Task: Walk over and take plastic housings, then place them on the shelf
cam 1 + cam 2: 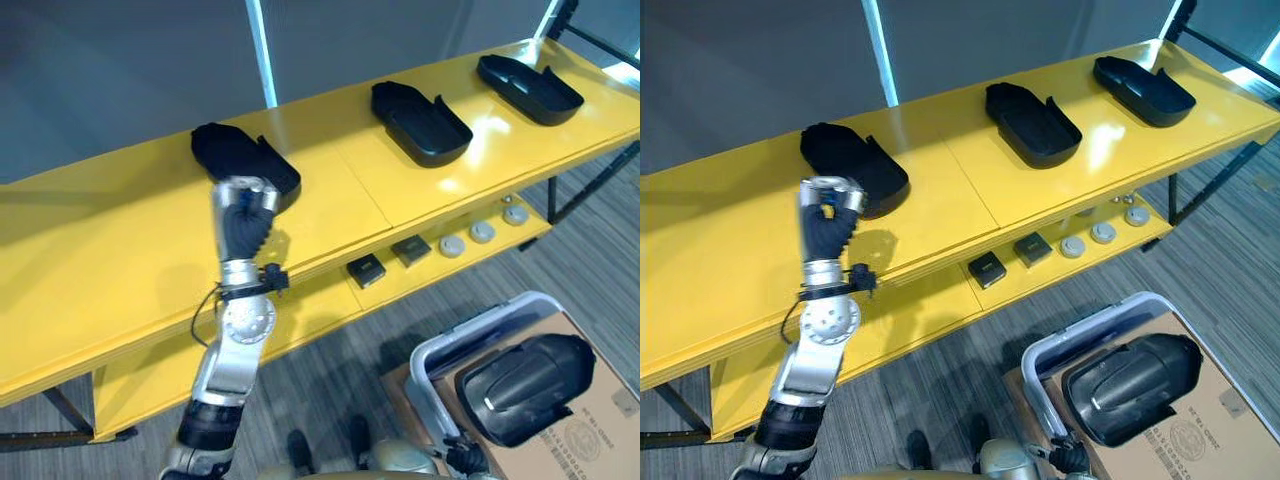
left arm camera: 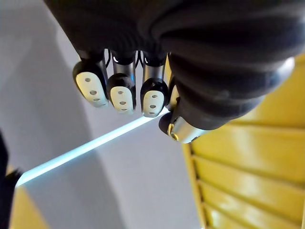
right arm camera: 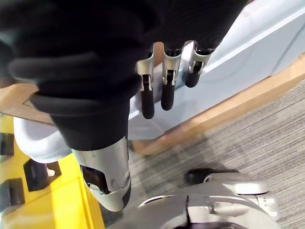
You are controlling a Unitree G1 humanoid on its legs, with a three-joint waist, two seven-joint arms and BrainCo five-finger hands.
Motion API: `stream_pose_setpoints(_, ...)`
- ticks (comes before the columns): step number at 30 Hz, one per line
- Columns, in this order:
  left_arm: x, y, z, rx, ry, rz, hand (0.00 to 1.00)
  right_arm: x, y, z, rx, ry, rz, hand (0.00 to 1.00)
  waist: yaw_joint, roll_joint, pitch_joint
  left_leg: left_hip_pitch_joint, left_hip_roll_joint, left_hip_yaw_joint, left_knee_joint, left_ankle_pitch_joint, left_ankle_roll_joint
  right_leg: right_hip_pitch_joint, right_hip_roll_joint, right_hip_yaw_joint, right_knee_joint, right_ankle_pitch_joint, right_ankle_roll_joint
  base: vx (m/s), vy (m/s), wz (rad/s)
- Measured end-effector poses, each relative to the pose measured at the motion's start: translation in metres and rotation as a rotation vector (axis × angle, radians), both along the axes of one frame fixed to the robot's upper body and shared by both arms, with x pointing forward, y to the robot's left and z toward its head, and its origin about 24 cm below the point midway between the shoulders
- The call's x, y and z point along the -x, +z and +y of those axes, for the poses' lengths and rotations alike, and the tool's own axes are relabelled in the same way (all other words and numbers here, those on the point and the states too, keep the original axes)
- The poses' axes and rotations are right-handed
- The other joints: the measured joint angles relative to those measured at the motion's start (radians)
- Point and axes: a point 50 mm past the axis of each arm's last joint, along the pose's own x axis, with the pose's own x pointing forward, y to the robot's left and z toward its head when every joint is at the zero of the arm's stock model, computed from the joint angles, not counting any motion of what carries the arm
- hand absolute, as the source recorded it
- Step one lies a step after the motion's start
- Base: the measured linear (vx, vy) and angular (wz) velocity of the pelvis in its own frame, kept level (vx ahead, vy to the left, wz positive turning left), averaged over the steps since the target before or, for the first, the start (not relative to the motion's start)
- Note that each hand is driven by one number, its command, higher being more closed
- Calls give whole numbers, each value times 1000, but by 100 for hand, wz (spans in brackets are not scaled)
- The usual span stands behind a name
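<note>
Yellow shelf (image 1: 120, 230) and, below the right hand (image 3: 167, 81), a bin (image 1: 440, 350) holding one housing (image 1: 525, 385). Three housings lie on the shelf: one (image 1: 235, 150) just beyond the left hand (image 1: 245, 215), two (image 1: 420, 122) (image 1: 528, 88) well to its right. The left hand is curled and empty; the right hand is relaxed and empty.

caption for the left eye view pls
Left hand hovers near the leftmost black plastic housing on the yellow shelf.
</note>
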Motion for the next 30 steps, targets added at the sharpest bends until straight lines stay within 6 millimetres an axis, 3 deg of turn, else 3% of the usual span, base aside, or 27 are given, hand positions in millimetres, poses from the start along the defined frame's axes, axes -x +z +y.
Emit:
stream_pose_setpoints(2, 16, -17, 31, 89, 125, 40, 100, 6, -1, -1, 0, -14, 22, 0, 26, -5, -7, 1, -2, -18, 0, 0, 0, 14, -1, -14, 1, -3, 0, -63, 1, 33)
stream_pose_setpoints(4, 35, -37, 57, 173, 262, 92, 100, 9, -2, -1, -2, -18, 40, 0, 33, -10, -20, -4, -4, -40, 0, -2, -2, 17, -4, -37, 1, -7, -1, -48, -4, 32)
stream_pose_setpoints(7, 65, -88, 86, 284, 439, 293, 100, 17, -4, 2, -12, -34, 61, 0, 56, -25, -50, 2, -5, -52, -1, 0, 1, 28, -7, -61, 11, -25, 11, -36, -11, 23)
stream_pose_setpoints(11, 96, -155, 90, 497, 476, 562, 100, 6, -1, 12, -31, -29, 9, 0, 80, -42, -78, 1, 1, -8, 0, -6, 9, 26, -14, -74, 23, -41, 23, -18, 5, 12)
stream_pose_setpoints(14, 114, -212, 71, 653, 391, 826, 100, -14, 6, 17, -37, -5, -78, 0, 81, -52, -85, 2, 6, 45, 0, -6, 9, 27, -26, -90, 32, -48, 31, -15, 40, 19)
stream_pose_setpoints(15, 121, -233, 60, 680, 323, 946, 0, -24, 9, 20, -42, -2, -113, 0, 83, -52, -85, 3, 8, 66, 0, -6, 9, 25, -31, -89, 39, -53, 38, 6, 48, 3)
stream_pose_setpoints(18, 140, -276, 30, 723, 167, 1223, 0, -37, 11, 30, -69, 6, -150, 0, 83, -54, -89, 8, 6, 89, 0, -7, 10, 21, -36, -74, 48, -59, 44, 50, 54, -10)
stream_pose_setpoints(21, 157, -301, 4, 735, 47, 1416, 0, -37, 9, 35, -95, 0, -143, 0, 80, -60, -93, 7, 4, 116, 0, -12, 12, 5, -37, -43, 58, -61, 43, 78, 35, -27)
stream_pose_setpoints(25, 154, -307, 4, 686, 2, 1485, 0, -37, 7, 32, -93, -8, -131, 0, 77, -57, -92, 19, 3, 144, 0, -14, 12, -4, -36, -11, 58, -58, 38, 93, 16, -27)
stream_pose_setpoints(30, 151, -313, -1, 625, -59, 1558, 0, -42, 6, 27, -84, -12, -125, 0, 64, -34, -94, 40, 4, 184, 1, -26, -2, -4, -33, 30, 50, -57, 37, 65, -3, -25)
